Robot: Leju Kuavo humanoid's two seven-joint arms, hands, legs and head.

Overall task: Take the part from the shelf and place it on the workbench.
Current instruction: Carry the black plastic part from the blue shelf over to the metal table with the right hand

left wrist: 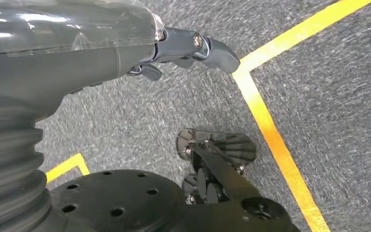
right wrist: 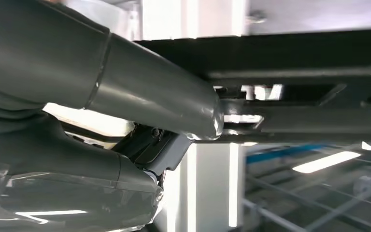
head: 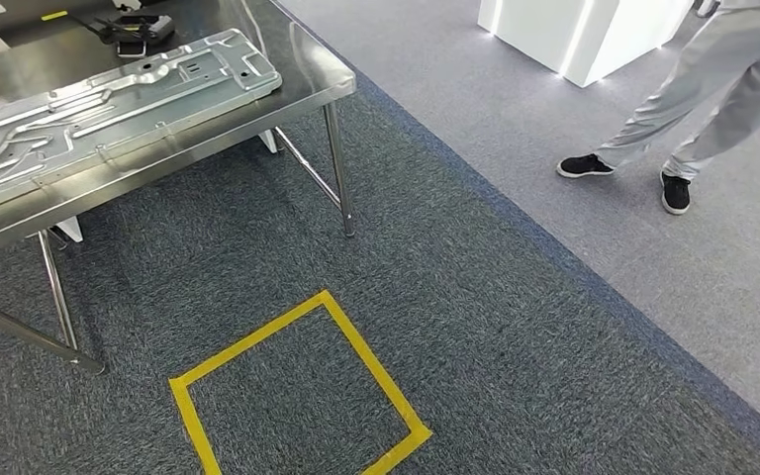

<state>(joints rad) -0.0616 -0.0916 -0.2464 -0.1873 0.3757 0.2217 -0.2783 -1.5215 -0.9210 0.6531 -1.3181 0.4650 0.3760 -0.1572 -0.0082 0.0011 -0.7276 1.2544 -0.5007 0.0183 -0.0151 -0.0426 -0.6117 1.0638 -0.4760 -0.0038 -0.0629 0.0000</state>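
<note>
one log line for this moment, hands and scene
left hand: empty, over carpet | right hand: state unclear | part: on workbench | yellow tape square: on floor | person: right

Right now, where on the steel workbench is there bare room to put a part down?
The workbench is bare at its right corner, past the end of the stamped metal panel, and in a narrow strip between the panel and the near edge. The middle is covered by the panel; a dark tool crowds the back.

A stamped silver metal part [head: 109, 99] lies flat on the steel workbench [head: 302, 84].
</note>
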